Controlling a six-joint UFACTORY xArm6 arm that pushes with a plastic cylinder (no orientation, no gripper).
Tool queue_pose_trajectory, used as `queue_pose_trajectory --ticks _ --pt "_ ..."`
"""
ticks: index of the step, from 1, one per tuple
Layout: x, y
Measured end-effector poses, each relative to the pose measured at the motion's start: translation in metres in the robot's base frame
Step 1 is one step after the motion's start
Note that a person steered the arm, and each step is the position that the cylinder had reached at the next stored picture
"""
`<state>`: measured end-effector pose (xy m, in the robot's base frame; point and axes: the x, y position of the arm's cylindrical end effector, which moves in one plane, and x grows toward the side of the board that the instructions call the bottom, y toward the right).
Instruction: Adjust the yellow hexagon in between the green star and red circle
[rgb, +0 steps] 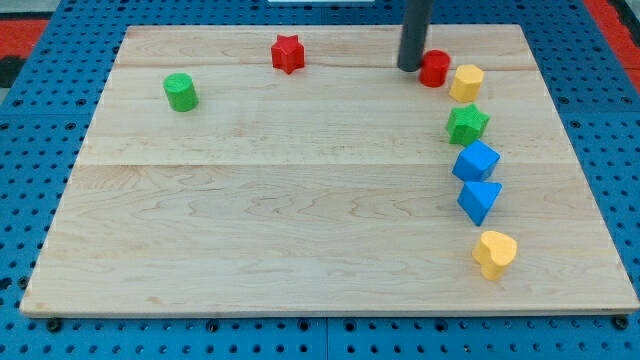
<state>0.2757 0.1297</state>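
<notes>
Position: yellow hexagon (466, 82) lies between red circle (434, 69) and green star (467, 124) at the tabletop's (300, 200) upper right. No claw is fitted; my tip (410, 68) rests just left of the circle. The hexagon is probably light, rigid and free-sliding; push a flat side.

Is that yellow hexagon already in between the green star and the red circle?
Roughly. The yellow hexagon sits between red circle and green star, offset right. My tip is beside the circle's left.
</notes>
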Motion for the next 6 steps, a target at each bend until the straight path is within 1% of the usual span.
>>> queue_pose_trajectory --ticks 1,2,3,4,5,6 --pt "-0.012 0.003" --pt "-0.051 0.068" --pt "-0.027 0.099" --pt "0.007 0.077" --pt "0.029 0.066" --pt "0.028 0.072"
